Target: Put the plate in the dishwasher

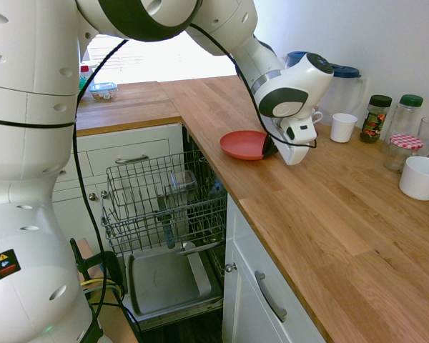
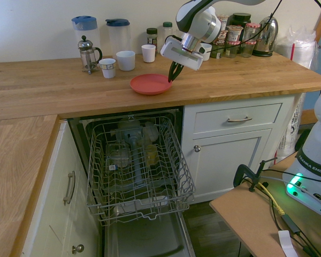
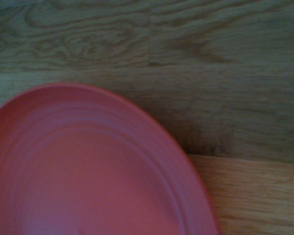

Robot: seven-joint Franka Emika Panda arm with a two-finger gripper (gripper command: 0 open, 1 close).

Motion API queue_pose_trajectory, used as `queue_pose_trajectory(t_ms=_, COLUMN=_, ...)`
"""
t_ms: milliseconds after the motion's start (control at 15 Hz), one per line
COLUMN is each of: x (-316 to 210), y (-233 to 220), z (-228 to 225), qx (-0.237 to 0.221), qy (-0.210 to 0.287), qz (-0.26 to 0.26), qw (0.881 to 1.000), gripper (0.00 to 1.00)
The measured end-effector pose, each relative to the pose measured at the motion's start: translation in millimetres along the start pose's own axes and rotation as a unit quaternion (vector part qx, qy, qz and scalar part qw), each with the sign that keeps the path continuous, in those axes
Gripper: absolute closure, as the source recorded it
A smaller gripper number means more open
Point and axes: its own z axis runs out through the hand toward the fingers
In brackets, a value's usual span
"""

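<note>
Above the oak-block counter (image 2: pixel 43 80) the white arm reached over and tilted its gripper (image 2: pixel 174 73) steeply down onto the plate's (image 2: pixel 150 84) right rim, dark fingers pinched narrow on that edge. Below, the dishwasher (image 2: pixel 139 166) stood open, its grey wire rack (image 2: pixel 142 176) pulled out. Coral-red, matte, round and shallow with faint rings, the plate lay flat on the wood.

The white arm (image 2: pixel 203 21) reaches over the counter, wrist bent steeply downward. The gripper (image 2: pixel 173 74) is pinched onto the plate (image 2: pixel 150 84) rim, its fingers nearly together.
</note>
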Motion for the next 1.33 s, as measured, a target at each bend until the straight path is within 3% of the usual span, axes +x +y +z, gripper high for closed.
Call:
queue_pose_trajectory(t_ms=400, x=-13.4, y=-14.8, z=-40.9, qx=0.015, qy=0.018, qz=-0.037, qw=0.999, gripper=1.0)
queue_pose_trajectory(t_ms=733, x=-78.7, y=-24.2, z=-114.6, qx=-0.017, qy=0.102, qz=-0.151, qw=0.983, gripper=1.0)
queue_pose_trajectory(t_ms=1000, x=-189.3, y=-21.7, z=-119.8, qx=-0.058, qy=0.164, qz=-0.272, qw=0.946, gripper=1.0)
queue_pose_trajectory(t_ms=1333, x=-342.4, y=2.5, z=-85.0, qx=-0.121, qy=0.267, qz=-0.392, qw=0.872, gripper=1.0)
